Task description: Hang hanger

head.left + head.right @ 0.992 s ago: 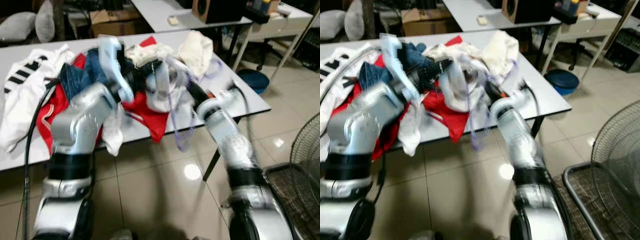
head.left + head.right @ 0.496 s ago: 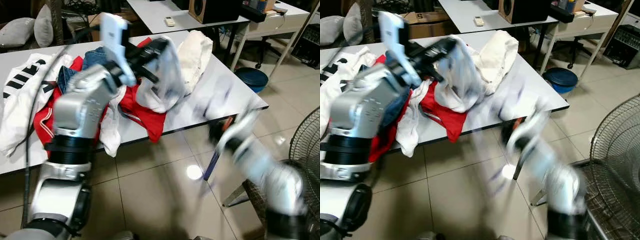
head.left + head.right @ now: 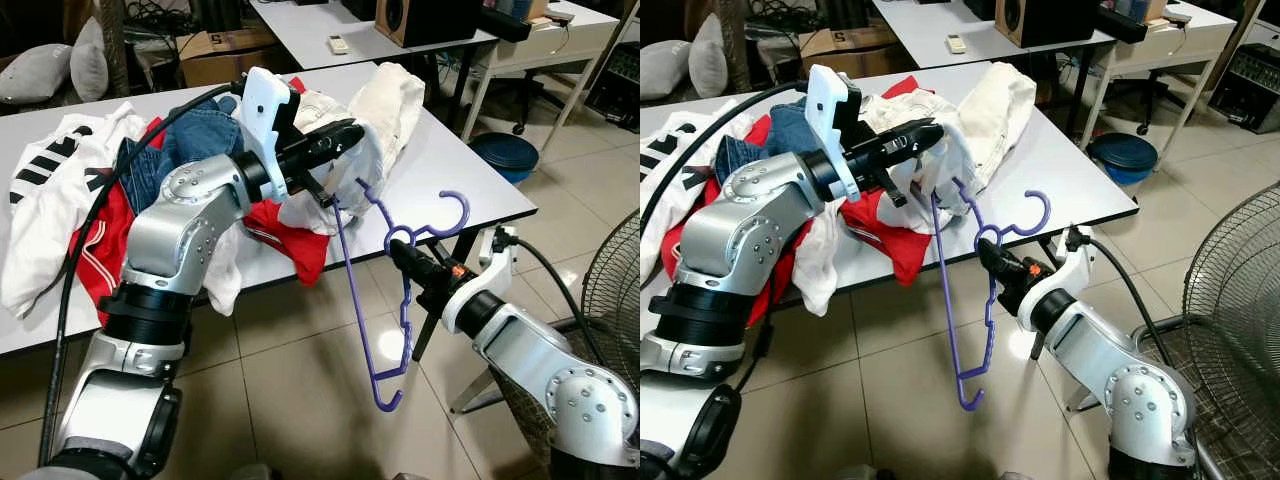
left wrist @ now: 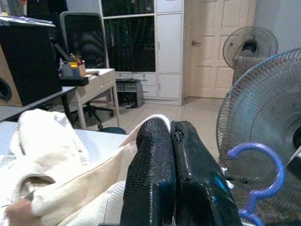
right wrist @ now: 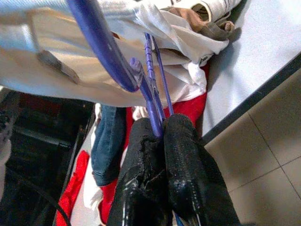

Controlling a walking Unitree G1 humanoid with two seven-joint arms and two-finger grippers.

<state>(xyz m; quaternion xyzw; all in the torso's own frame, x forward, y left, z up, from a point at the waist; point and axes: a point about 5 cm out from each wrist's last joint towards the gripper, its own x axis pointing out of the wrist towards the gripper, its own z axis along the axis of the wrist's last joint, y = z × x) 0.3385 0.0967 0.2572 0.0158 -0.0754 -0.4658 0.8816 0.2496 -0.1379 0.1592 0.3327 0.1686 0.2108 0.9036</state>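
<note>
The hanger [image 3: 400, 300] is thin and purple, with a curly hook at the top and long skinny bars that hang down past the table edge, over the shiny floor [image 3: 300, 390]. It is tipped, so one end points down at the floor and the hook curls up by the table's side. The right gripper [image 3: 397, 250] pinches it tight near the neck, just under the hook, with both black fingers [image 5: 181, 141] pressed on the purple bar. The left gripper [image 3: 345, 133] is held up above the white table [image 3: 470, 180], its fingers squeezed together on a cream-white cloth [image 3: 340, 185]. One end of the hanger reaches up to that cloth. On the table lies a heap of clothes [image 3: 150, 190]: red, blue jeans and white ones. A round fan [image 3: 615, 290] stands on the robot's right.
</note>
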